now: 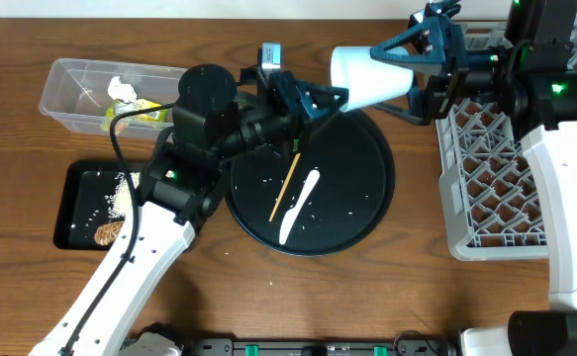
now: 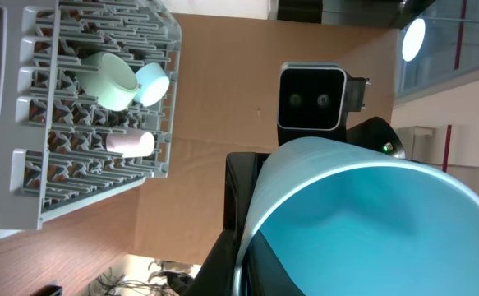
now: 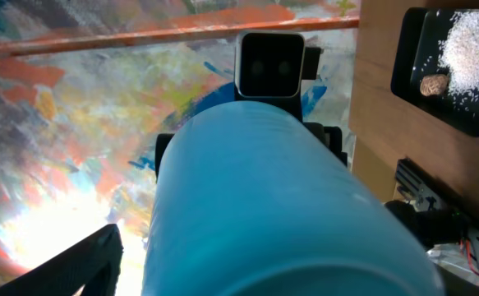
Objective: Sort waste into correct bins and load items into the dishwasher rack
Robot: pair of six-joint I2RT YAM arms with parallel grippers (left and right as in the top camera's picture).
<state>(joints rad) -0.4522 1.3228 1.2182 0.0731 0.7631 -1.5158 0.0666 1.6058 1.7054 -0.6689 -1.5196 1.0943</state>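
Left wrist: blue cup [image 2: 362, 214], rim cropped

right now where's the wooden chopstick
Overhead view: the chopstick lies on the round black tray at mid-table, just left of the white spoon.

Blue cup [image 2: 362, 222] up close; rack [image 2: 25, 177] w/ mint bowl [image 2: 112, 80] top-left.

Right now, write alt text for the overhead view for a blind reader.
A blue cup hangs in the air between two robot arms above a round black tray: the left jaws pinch its rim, the right jaws straddle its base. A chopstick and a white spoon lie on the tray.
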